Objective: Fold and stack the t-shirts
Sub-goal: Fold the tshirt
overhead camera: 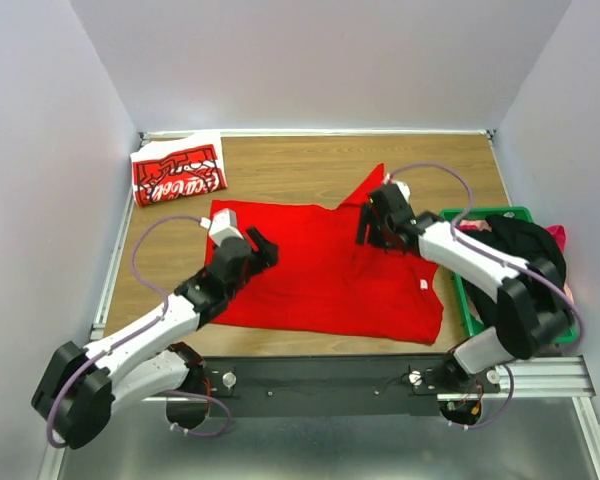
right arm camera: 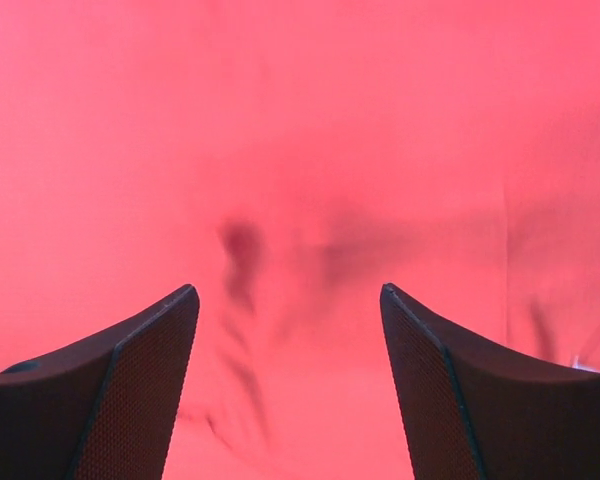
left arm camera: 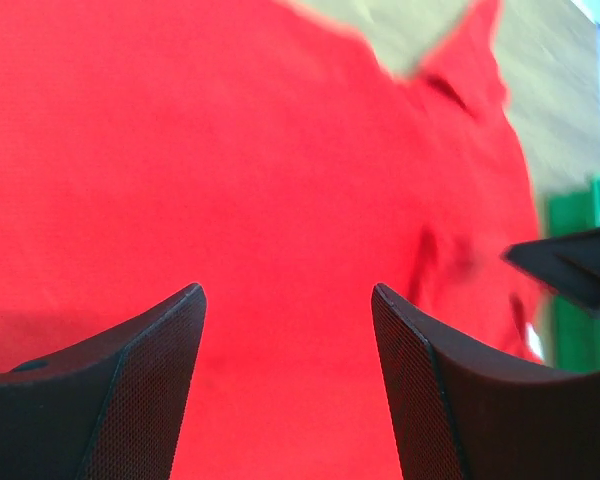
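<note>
While the plain shirt (overhead camera: 320, 285) lies spread flat across the middle of the worktop (overhead camera: 310, 165), reaching toward its near edge, both arms hover low over it. Left tool (overhead camera: 264, 247) sits above the cloth's left side, jaws spread, nothing pinched. Right tool (overhead camera: 370, 232) hangs over the far right part, jaws spread too, empty. Lettered shirt (overhead camera: 178, 175) rests folded in the far left corner. Crate (overhead camera: 458, 285) at the right edge holds dark clothing.
</note>
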Robot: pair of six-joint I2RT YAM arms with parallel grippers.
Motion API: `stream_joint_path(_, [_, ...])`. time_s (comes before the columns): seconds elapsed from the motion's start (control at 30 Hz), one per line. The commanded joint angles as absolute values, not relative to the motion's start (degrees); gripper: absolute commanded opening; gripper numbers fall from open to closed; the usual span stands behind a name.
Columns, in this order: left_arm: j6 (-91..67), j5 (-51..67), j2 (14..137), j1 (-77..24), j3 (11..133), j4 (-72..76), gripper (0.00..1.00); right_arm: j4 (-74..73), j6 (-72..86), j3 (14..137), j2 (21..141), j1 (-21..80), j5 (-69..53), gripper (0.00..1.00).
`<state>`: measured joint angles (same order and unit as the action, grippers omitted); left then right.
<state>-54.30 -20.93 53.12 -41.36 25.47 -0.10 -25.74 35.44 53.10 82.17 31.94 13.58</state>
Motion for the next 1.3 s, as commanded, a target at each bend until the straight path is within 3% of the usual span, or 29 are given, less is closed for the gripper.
stream_joint_path(0.0, [-41.94,-19.52,58.26,-32.89,30.31,3.95,0.75,-23.65,28.31,62.82,90.86,28.49,18.9,0.78])
stream_joint_path(0.2, [-31.66,-14.07,70.11,-21.38,40.58,8.08,0.75,-19.52,22.77,76.18,105.34,21.29,12.23,0.67])
stream_joint_path(0.4, [-29.36,-10.2,76.54,-16.27,44.74,9.05,0.75,-19.42,21.36,86.47,115.74,16.71,7.13,0.6])
stream_joint_path(0.8, [-26.55,-10.64,79.54,-11.61,46.23,7.38,0.75,-19.34,21.62,88.42,120.76,14.85,1.06,0.49])
stream_joint_path(1.27, [-25.05,-9.84,80.16,-9.67,46.67,7.21,0.76,-19.42,21.45,87.89,121.55,14.85,4.4,0.48])
